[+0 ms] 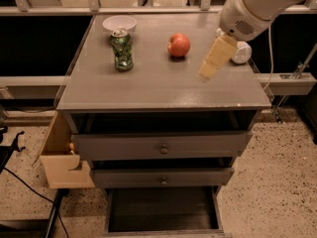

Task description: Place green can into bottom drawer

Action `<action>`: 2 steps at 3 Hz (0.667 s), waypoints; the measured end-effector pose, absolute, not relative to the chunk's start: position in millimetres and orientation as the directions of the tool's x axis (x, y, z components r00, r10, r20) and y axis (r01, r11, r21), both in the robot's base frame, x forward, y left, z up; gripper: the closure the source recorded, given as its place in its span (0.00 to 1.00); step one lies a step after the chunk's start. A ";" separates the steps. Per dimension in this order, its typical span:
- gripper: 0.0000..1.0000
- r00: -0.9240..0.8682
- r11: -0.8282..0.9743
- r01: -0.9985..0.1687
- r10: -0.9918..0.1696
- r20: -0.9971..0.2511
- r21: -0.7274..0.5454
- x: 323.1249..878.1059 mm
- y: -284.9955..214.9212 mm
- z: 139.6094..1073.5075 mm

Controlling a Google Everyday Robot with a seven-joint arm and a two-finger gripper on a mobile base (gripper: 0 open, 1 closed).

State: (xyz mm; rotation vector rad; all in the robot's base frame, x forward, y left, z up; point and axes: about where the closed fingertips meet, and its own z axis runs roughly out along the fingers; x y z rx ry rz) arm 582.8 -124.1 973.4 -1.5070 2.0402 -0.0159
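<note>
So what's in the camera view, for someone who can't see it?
The robot's hand hangs over the right side of a grey cabinet top, apart from the green can standing at the back left. A red apple sits between them; the bottom drawer is pulled open.

1 green can (122, 49) is showing mottled green, silver top; 1 apple (179, 44), red; 1 bowl (119, 22), white; bottom drawer (161, 209), dark inside; cream gripper (208, 72) is hovering over grey cabinet (158, 86)
</note>
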 end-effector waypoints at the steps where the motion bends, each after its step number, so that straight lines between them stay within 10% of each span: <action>1: 0.00 -0.187 0.403 -0.843 -0.840 -0.509 -0.356 626.6 -93.5 966.8; 2: 0.00 -0.157 0.389 -0.857 -0.822 -0.548 -0.338 673.4 -30.8 949.0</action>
